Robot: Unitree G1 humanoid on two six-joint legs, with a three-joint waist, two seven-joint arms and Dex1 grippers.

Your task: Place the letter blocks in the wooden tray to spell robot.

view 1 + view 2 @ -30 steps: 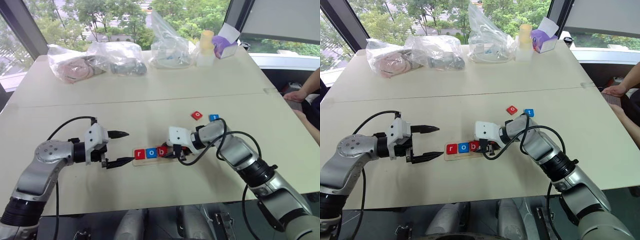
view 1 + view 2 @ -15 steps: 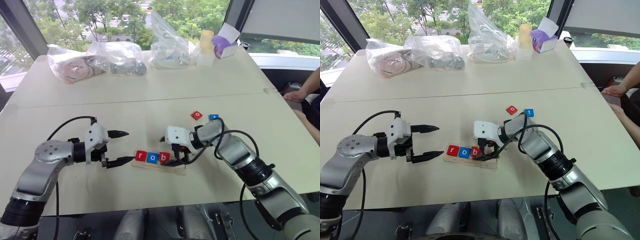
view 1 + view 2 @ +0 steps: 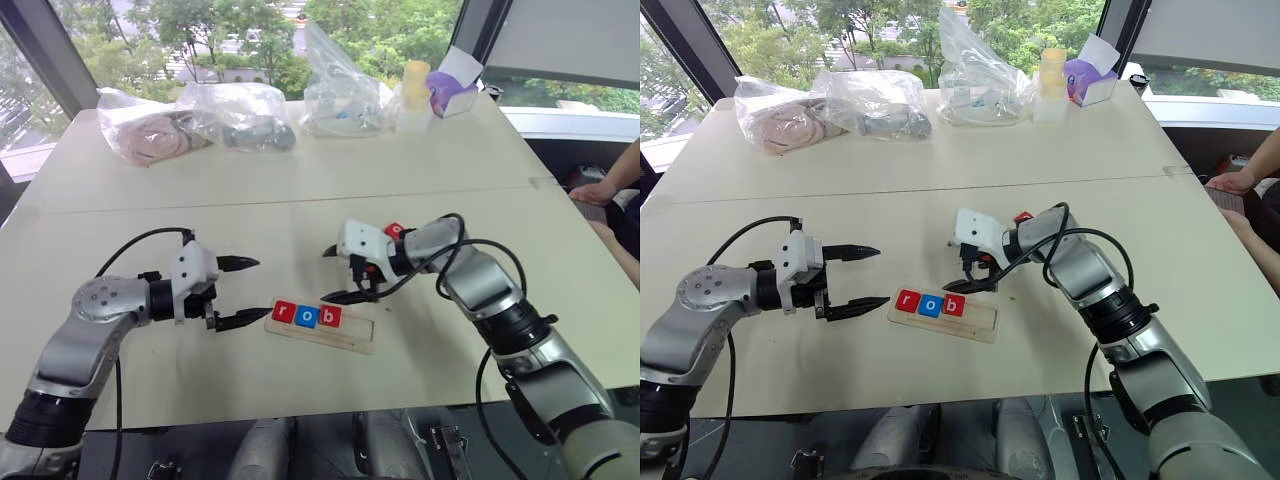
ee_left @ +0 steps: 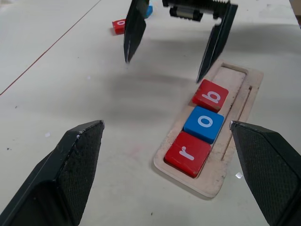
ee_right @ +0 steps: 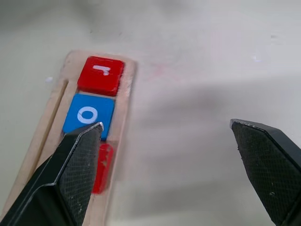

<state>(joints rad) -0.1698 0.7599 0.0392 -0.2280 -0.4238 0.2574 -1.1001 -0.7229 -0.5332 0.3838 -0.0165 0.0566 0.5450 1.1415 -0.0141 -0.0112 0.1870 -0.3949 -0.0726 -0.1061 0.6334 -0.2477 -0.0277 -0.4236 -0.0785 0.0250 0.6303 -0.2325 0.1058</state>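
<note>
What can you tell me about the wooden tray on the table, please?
The wooden tray is a long, narrow frame of light wood with rounded corners and a shallow recess. It lies flat on the pale table, between the two grippers, touched by neither. Three tiles fill one end of the recess: red r, blue o and red b. The other end is bare. A thin groove runs along one long side.

Three letter blocks sit in the one wooden tray point(image 3: 345, 335): red r point(image 3: 284, 312), blue o point(image 3: 306, 316), red b point(image 3: 329, 318). Beyond the tray lie two more, one red point(image 4: 119, 26), one blue point(image 4: 148, 10).
</note>
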